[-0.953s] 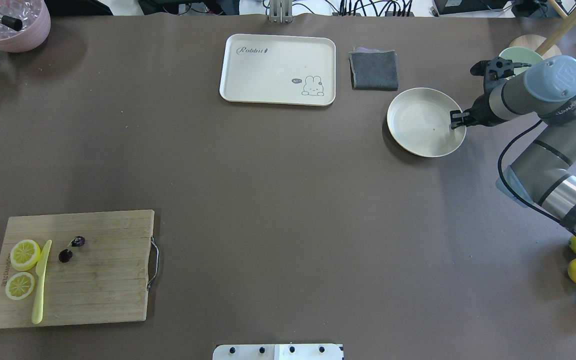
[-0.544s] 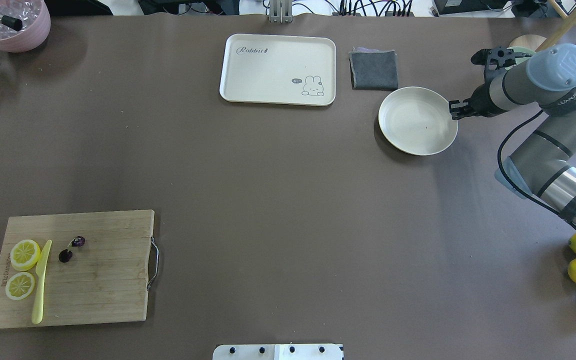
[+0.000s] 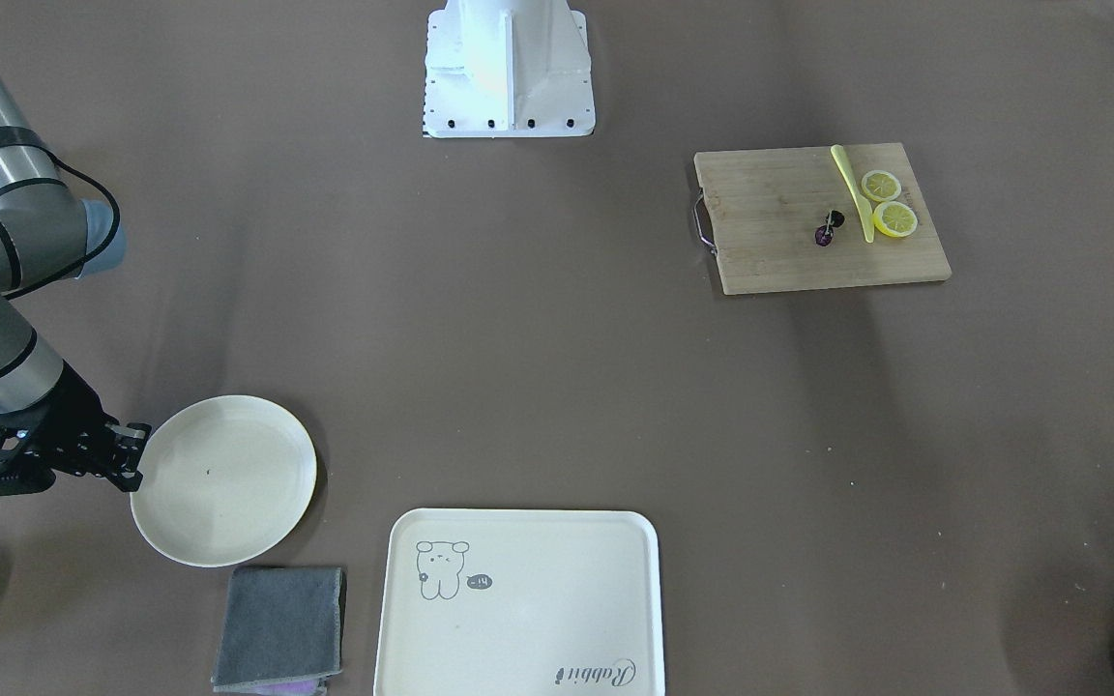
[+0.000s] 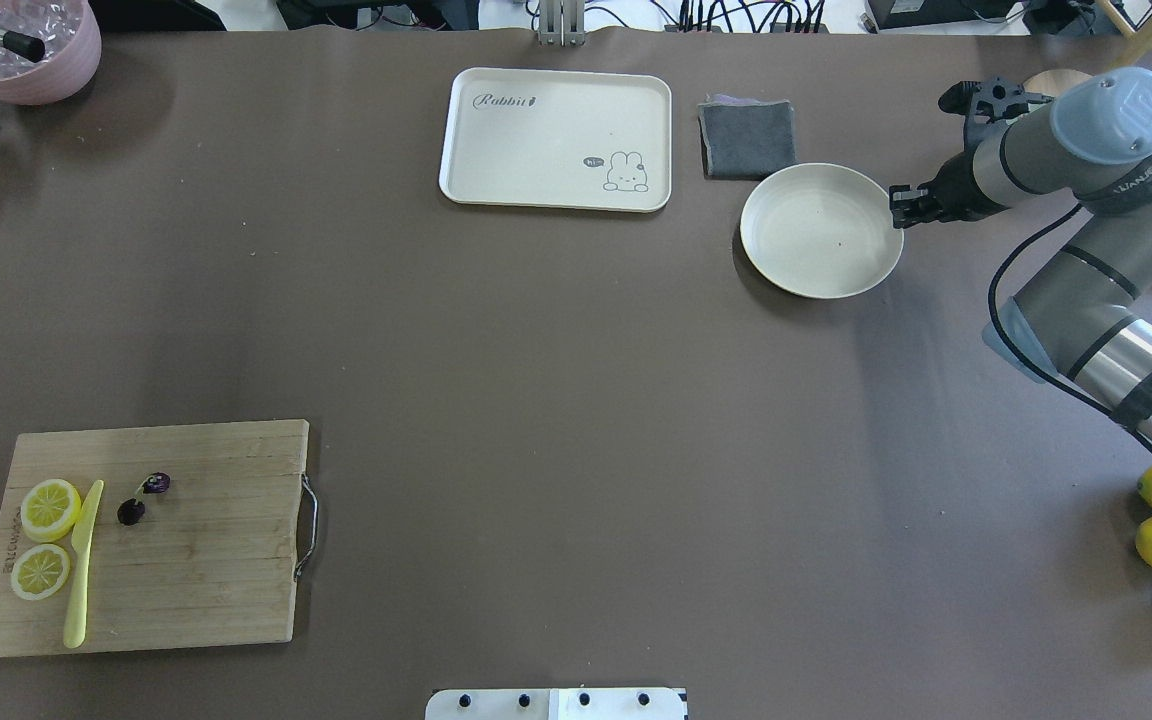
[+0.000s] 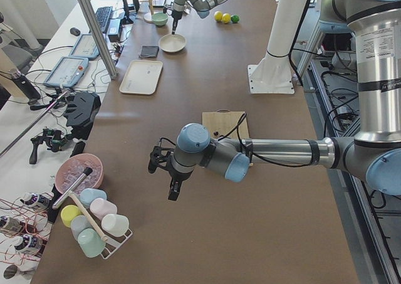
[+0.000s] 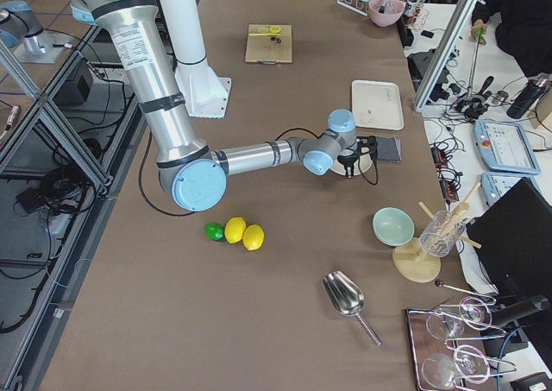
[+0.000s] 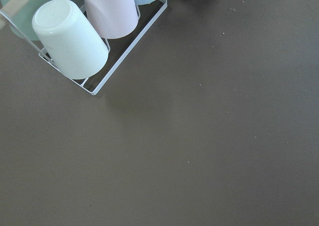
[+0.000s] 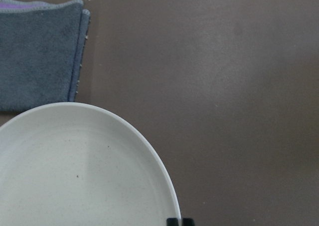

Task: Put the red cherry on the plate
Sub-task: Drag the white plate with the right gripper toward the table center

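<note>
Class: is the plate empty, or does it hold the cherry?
Empty. The plate shows bare cream surface; the cherry lies on the board.

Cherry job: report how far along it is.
Done: nothing yet; the plate is empty. In hand: the right gripper is closed on the plate's rim, next to the grey cloth. Left: the red cherry lies untouched on the cutting board beside the yellow knife; it has to be picked up and set on the plate.
</note>
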